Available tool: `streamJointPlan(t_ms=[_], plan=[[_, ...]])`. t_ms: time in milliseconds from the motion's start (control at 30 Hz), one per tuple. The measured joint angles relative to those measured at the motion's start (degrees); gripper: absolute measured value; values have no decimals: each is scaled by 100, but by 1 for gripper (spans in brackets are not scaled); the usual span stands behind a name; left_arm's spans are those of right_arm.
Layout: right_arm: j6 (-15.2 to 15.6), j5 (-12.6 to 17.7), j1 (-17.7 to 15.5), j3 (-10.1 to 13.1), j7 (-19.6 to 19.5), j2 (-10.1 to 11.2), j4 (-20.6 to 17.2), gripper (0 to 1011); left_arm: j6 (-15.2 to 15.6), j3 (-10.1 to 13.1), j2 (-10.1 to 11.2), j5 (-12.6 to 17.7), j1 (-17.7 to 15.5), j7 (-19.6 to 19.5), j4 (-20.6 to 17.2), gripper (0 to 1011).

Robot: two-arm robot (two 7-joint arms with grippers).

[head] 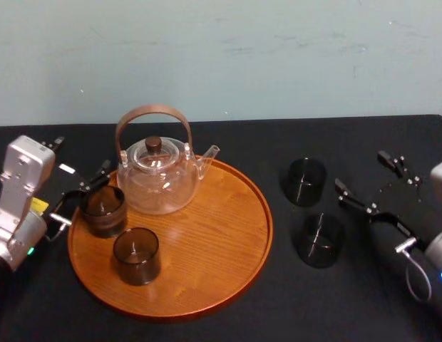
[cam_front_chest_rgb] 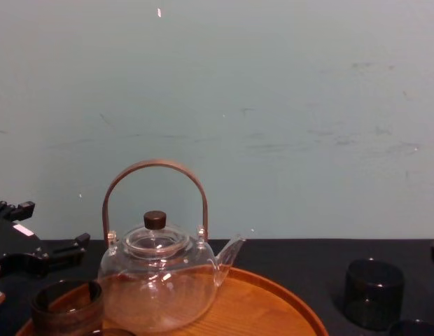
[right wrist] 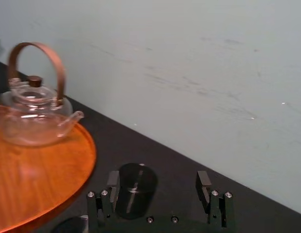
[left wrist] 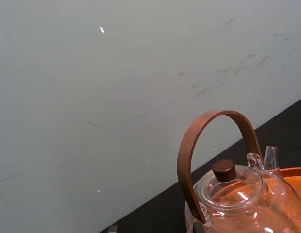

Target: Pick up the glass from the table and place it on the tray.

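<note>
on tray, glass base cropped

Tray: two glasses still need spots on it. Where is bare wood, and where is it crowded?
Bare wood: the tray's right half, bordered by the teapot, the front glass and the right rim. Crowded: the left edge, where the rear glass, front glass and left gripper bunch. The right gripper hovers by the table glasses.

Black table: tray, near glass, far glass

Bare right half of the tray; teapot and two glasses along its left side
</note>
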Motion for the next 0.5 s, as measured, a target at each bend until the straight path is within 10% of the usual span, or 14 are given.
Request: streamJointPlan(t_ms=[500], plan=[[-90, 253, -591, 110, 471, 5, -376, 1002, 0, 0, 0, 0, 0, 0, 0, 1001]])
